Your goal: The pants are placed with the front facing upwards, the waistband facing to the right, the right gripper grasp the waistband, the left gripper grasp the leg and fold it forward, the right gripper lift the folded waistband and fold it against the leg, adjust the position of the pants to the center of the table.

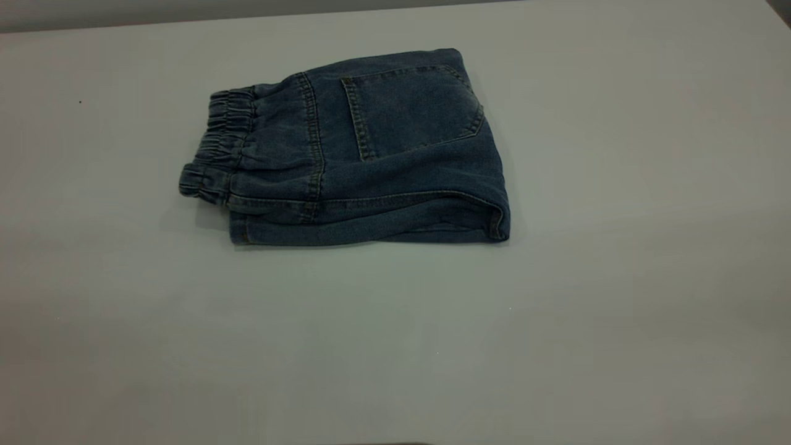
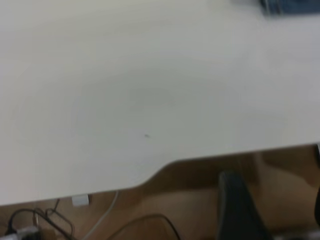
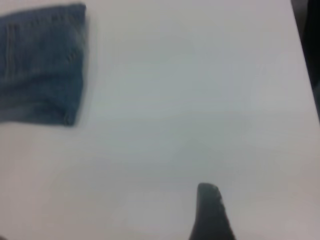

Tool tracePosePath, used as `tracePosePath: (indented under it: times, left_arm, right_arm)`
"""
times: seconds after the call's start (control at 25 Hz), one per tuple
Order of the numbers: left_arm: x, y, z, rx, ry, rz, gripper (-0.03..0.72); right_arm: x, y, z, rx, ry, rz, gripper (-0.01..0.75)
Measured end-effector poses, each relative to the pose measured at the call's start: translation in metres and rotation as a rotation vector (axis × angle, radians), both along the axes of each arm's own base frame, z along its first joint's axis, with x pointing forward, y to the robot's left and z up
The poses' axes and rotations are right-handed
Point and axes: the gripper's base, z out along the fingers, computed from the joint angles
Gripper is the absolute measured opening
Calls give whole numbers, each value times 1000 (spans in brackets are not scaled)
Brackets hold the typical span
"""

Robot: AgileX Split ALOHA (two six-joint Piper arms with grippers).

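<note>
The pants (image 1: 364, 148) lie folded in a compact blue denim bundle on the table (image 1: 618, 309), a square back pocket facing up. The gathered waistband (image 1: 219, 142) is at the bundle's left end in the exterior view. Neither arm appears in the exterior view. The left wrist view has my left gripper (image 2: 276, 205) beyond the table's edge, jaws partly open and empty, with a corner of the pants (image 2: 290, 6) far off. A black part of my right gripper (image 3: 212, 215) hovers over bare table, well apart from the pants (image 3: 40, 65).
Bare white table surrounds the pants on all sides. The table's edge (image 2: 200, 159) has a stepped cut-out, and below it lie brown floor and loose cables (image 2: 45, 220). A dark strip (image 3: 312, 50) borders the table in the right wrist view.
</note>
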Motion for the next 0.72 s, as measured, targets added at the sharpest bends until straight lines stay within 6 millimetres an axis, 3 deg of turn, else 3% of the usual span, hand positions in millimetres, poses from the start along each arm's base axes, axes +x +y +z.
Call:
tracePosePath:
  times: [0.32,0.72]
  left_arm:
    - [-31,0,2,0,-210,38,337]
    - [-33,0,1,0,-217,38,337]
  right_arm:
    - [-2,0,0,1,-9,-1,410]
    - [-2,0,0,3,-9,-2,410]
